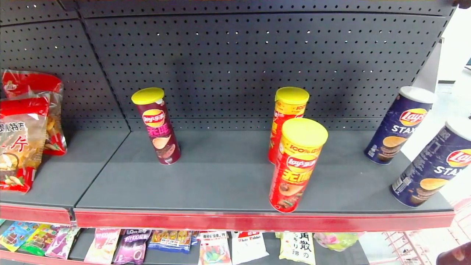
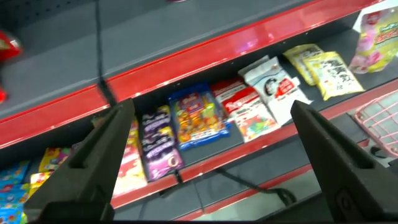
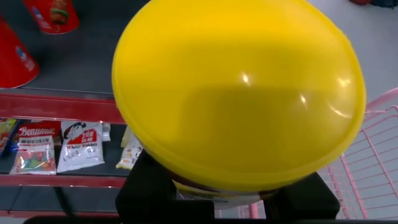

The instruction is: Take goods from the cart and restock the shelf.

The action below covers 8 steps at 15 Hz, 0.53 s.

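Yellow-lidded can [image 3: 239,87] sits clamped in right jaws; left jaws spread wide apart.

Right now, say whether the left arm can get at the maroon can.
Probably yes. The left gripper is open and empty, low by the snack bags; the maroon can stands alone with bare shelf around it. The arm must first rise over the red shelf edge.

The shelf [image 1: 220,176] holds one maroon can [image 1: 156,127], two red cans [image 1: 297,165], two blue cans [image 1: 399,125], two bags [image 1: 18,147]; the right claw [image 3: 227,196] holds one yellow-lidded can [image 3: 239,87].
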Motion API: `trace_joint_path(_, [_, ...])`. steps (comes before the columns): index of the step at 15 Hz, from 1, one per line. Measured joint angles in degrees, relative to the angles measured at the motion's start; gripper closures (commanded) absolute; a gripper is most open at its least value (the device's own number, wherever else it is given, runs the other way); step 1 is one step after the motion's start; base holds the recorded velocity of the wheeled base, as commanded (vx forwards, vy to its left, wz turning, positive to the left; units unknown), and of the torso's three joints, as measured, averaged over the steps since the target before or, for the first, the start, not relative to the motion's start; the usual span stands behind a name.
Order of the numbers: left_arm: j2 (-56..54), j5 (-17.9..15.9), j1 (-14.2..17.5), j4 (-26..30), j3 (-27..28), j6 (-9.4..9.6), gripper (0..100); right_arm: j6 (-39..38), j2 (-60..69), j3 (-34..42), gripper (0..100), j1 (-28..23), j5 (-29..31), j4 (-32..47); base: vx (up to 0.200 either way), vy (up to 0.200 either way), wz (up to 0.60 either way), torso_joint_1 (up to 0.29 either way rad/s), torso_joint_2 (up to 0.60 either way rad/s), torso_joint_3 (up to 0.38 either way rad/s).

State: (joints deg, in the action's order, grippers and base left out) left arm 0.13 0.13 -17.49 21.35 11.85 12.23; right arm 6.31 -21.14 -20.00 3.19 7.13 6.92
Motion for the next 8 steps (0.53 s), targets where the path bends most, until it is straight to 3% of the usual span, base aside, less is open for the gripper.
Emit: trace_joint_path(8, [0.0, 0.0, 0.0, 0.0, 0.0, 0.00, 0, 0.0, 0.7, 0.0, 100, 0.0, -0.1, 0.0, 0.000, 0.200, 0.00, 0.002, 0.00, 0.004])
